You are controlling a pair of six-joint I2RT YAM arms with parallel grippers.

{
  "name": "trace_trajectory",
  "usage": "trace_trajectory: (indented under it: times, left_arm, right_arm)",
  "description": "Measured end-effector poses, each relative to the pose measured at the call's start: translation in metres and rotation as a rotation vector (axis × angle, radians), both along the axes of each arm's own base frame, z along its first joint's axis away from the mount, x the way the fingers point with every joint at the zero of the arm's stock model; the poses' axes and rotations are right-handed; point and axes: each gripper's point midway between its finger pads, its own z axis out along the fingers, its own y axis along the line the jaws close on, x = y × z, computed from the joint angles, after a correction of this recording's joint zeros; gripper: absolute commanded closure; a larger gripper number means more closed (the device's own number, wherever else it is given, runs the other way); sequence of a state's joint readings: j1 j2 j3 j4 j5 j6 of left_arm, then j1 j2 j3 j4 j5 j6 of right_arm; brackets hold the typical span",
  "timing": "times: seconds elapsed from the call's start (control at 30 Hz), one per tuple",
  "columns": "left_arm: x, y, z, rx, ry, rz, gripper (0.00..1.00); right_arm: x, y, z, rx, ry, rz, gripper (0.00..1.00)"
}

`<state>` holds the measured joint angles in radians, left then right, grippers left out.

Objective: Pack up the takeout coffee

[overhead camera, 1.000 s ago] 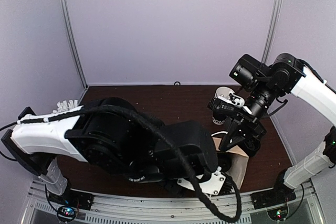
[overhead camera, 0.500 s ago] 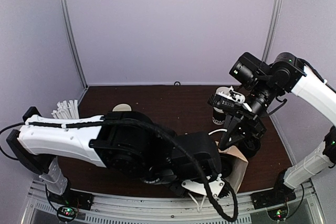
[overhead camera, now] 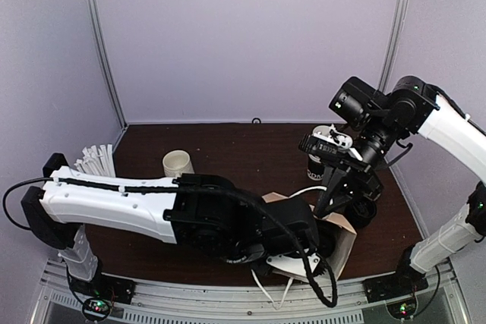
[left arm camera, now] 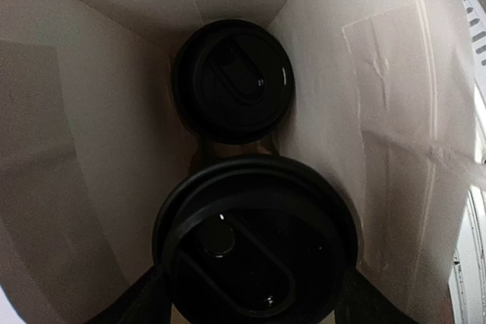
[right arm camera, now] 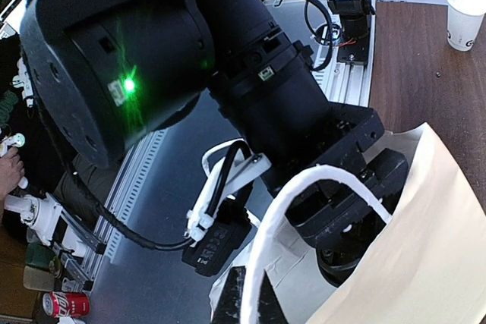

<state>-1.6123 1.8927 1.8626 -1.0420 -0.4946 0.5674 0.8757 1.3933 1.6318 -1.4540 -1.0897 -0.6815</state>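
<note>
In the left wrist view I look down into a paper bag point(left arm camera: 395, 111). One takeout coffee cup with a black lid point(left arm camera: 231, 81) stands at the bag's far end. A second lidded cup point(left arm camera: 254, 244) sits close under the camera, and my left gripper point(left arm camera: 254, 305) is shut on it, one dark finger on each side. From above, that gripper point(overhead camera: 323, 244) is sunk in the bag's point(overhead camera: 345, 237) mouth. My right gripper point(right arm camera: 254, 305) is shut on the bag's white handle point(right arm camera: 326, 176) and holds it up point(overhead camera: 334, 196).
A white mug point(overhead camera: 178, 163) stands at the back left of the brown table point(overhead camera: 250, 149). A white cup of white sticks point(overhead camera: 97, 161) is beside it at the left wall. A black thing with white lettering point(overhead camera: 314, 166) stands behind the right gripper.
My left arm has sunk lower and further into the bag with the cup, uncovering the mug and the cup of sticks. The right gripper has kept its hold on the handle.
</note>
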Motion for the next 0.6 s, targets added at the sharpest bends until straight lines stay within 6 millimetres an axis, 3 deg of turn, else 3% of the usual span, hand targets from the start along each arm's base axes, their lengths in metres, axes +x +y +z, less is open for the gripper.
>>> trace_trajectory:
  times: [0.33,0.6]
  left_arm:
    - [0.003,-0.005,-0.030,0.031,-0.047,-0.052,0.57]
    - [0.007,-0.009,-0.036,0.010,-0.076,-0.051,0.60]
  right_arm:
    - [0.003,0.006,0.001,0.003,0.018,0.006,1.00]
    - [0.006,0.008,0.013,0.029,-0.013,0.005,1.00]
